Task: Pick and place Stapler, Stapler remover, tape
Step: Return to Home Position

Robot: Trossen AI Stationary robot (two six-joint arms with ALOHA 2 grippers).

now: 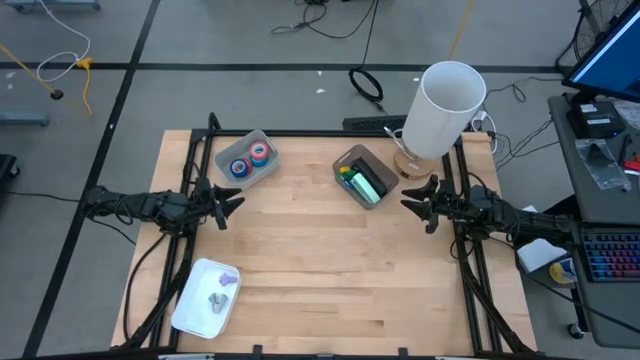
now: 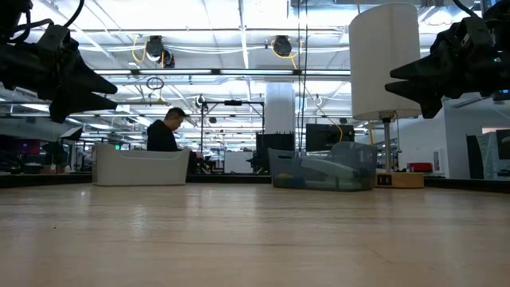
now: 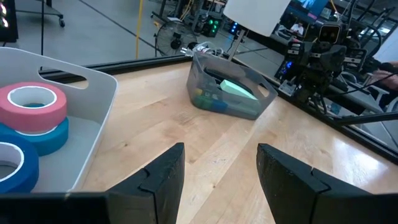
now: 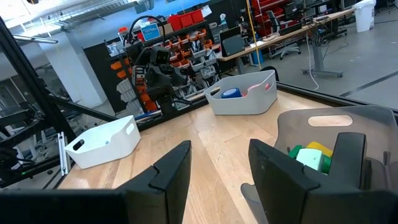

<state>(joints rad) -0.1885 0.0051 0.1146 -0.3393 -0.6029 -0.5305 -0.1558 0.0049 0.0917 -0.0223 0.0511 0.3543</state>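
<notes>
White bin (image 1: 195, 312), holding two staple removers (image 1: 222, 290), sits well in front of the gray bin (image 3: 93, 124). Left gripper (image 1: 234, 204) hangs just in front of the gray bin, fingers spread, holding nothing. Right gripper (image 1: 414, 200) hangs well to the gray bin's right, likewise spread and empty. Tape (image 3: 34, 102) lies inside the gray bin: a pink roll stacked on a blue one, beside another blue roll. Dark bin (image 1: 352, 157) with a green stapler (image 1: 367, 186) stands to the gray bin's right, and a lamp (image 1: 447, 105) stands beyond it.
</notes>
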